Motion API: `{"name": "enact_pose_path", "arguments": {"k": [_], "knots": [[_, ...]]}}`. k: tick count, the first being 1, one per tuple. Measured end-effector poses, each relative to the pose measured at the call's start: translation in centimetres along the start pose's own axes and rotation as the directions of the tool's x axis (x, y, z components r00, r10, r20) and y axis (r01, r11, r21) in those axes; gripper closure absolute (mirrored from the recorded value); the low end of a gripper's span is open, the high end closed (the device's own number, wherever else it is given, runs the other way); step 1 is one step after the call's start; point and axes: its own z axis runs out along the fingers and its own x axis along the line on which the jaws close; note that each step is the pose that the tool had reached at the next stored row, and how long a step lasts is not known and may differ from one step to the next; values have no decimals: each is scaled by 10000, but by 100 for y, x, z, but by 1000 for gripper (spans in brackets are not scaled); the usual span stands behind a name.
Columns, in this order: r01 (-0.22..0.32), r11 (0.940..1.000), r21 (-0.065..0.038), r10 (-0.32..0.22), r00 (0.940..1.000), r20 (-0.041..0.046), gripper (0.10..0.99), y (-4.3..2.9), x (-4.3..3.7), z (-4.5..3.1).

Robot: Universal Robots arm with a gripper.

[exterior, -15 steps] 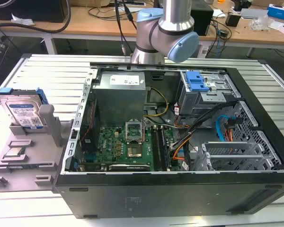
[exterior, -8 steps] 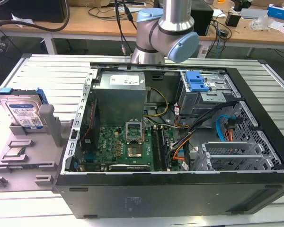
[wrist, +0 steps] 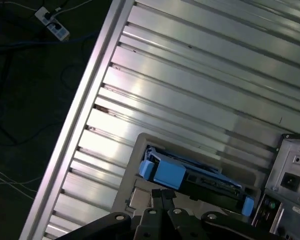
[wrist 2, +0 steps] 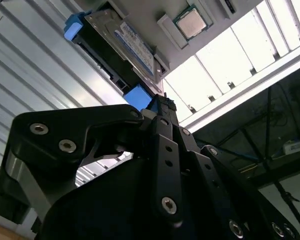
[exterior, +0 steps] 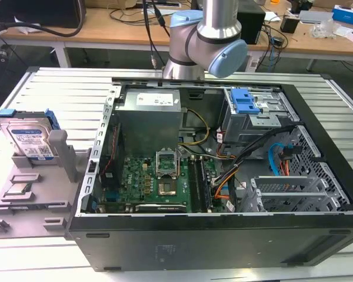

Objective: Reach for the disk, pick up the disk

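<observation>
The disk (exterior: 29,138) is a silver hard drive with a white-and-blue label and a blue bracket. It stands on edge in a grey holder (exterior: 62,155) at the exterior view's left. In the second wrist view the disk (wrist 2: 135,47) lies beyond my gripper (wrist 2: 162,106), whose black fingers come together at a point with nothing between them. In the first wrist view the gripper (wrist: 163,196) hangs over the disk's blue bracket (wrist: 165,172), apart from it. The arm's base joint (exterior: 206,50) stands behind the computer case.
An open computer case (exterior: 317,235) with its motherboard (exterior: 159,176) fills the middle and right of the ribbed metal table (exterior: 53,88). A small square processor chip (wrist 2: 191,22) rests in the holder near the disk. Off the table edge lie cables and a power strip (wrist: 52,25) on the floor.
</observation>
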Motion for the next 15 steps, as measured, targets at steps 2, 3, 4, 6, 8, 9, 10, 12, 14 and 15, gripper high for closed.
{"name": "enact_pose_path", "arguments": {"k": [2,3,4,6,8,9,10,12,14,15], "knots": [[398,9992,0,-398,9992,-16,980,0,0,0],[528,9986,0,-528,9986,-20,980,0,0,0],[655,9979,-1,-655,9979,-25,980,0,0,0],[1118,9937,-2,-1118,9937,-43,980,0,0,0],[1566,9877,-4,-1566,9876,-60,980,0,0,0],[1822,9833,-6,-1822,9832,-70,980,0,0,0],[2007,9797,-7,-2007,9796,-77,980,0,0,0],[2252,9743,-9,-2252,9743,-86,980,0,0,0],[2484,9687,-11,-2484,9686,-95,980,0,0,0],[2611,9653,-12,-2611,9653,-100,980,0,0,0]]}}
